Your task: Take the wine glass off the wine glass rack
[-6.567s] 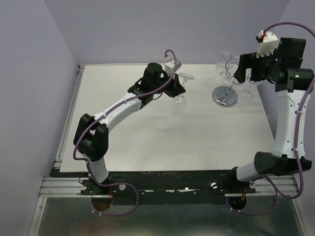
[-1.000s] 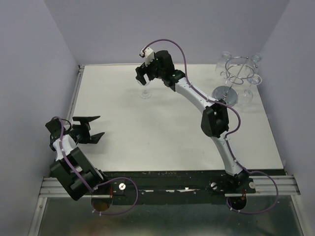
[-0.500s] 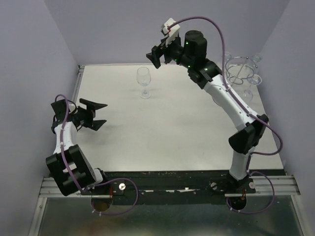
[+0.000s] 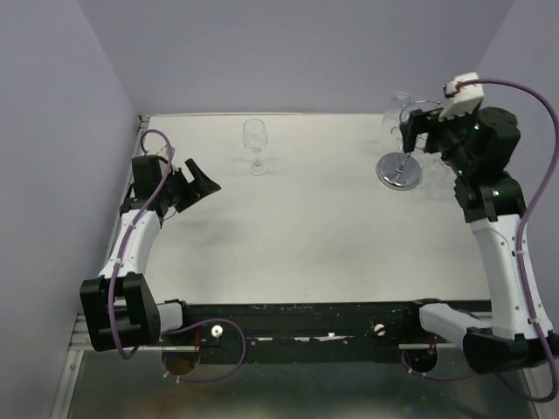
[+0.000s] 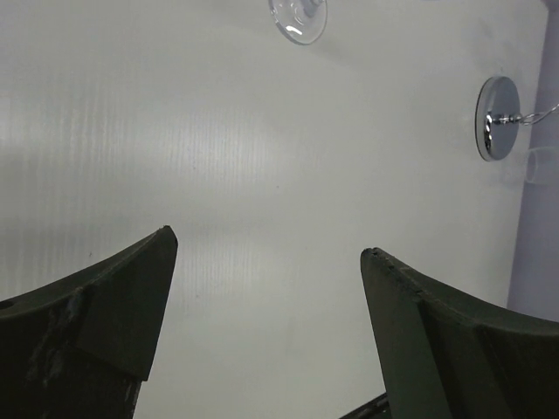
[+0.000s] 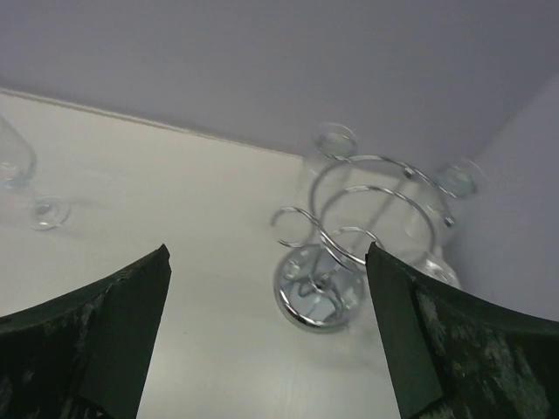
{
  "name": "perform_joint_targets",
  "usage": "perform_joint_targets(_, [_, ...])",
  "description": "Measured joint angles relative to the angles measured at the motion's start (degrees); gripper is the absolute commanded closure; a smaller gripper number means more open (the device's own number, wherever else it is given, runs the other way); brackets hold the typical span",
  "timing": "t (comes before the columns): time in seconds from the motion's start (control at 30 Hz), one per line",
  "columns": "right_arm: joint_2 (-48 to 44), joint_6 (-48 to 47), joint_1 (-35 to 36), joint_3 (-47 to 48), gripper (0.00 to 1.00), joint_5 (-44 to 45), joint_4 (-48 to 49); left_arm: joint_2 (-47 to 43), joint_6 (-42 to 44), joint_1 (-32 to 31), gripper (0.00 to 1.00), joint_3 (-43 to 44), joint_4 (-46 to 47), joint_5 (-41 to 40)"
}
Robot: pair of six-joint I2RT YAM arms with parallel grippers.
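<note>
Top external view: the right hand [image 4: 413, 140] hangs right over the rack [image 4: 399, 170], fingers spread and holding nothing, its fingertips pointing nearly level toward the wire rings. I judge that it is there to line up on one of the hung glasses [image 4: 398, 105], which sit just beyond and beside it, feet caught in the rings and bowls down. A loose glass [image 4: 254, 144] stands upright on the bench [image 4: 306, 236], far out to this hand's left, well apart from the rack. The left hand [image 4: 199, 182] is also open and empty, low near its own edge of the bench. That leaves the middle free, and the loose glass lies ahead of it and a little to its right.

Left wrist view: the left hand [image 5: 266, 244] shows two wide-apart fingers with bare bench between them. The loose glass's foot [image 5: 298, 13] is far ahead of the fingertips, and the rack's disc base [image 5: 493, 118] is ahead and off to the right.

Right wrist view: the right hand [image 6: 266, 249] is spread wide, and the rack [image 6: 319, 297] sits between and just past its fingertips, so the rings are framed by the fingers. At least two hung glasses [image 6: 336, 140] show on the far rings, and how many there are in all I cannot tell. Clear glass against chrome makes the edges hard to read, so the reach looks delicate. The loose glass [image 6: 17, 166] is at the far left.
</note>
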Motion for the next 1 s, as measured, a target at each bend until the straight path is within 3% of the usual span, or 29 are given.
perform_joint_targets(0.13, [-7.39, 2.62, -16.79, -6.25, 0.0, -0.7, -3.13, -2.21, 1.77, -1.97, 0.01, -3.34, 2.97, -2.75])
perform_joint_targets(0.3, [-9.01, 4.52, -33.38, -9.18, 0.0, -6.84, -7.34, -2.21, 4.17, -5.03, 0.01, -3.13, 4.57, -3.96])
perform_joint_targets(0.6, [-8.37, 3.3, -45.51, -15.02, 0.0, -22.38, -9.07, -4.15, 8.17, -10.34, 0.01, -0.07, 6.23, -4.72])
perform_joint_targets(1.0, [1.31, -5.4, -46.64, -18.4, 0.0, -37.2, -2.67, -9.53, 12.13, -11.8, 0.01, 6.99, 7.54, -3.93])
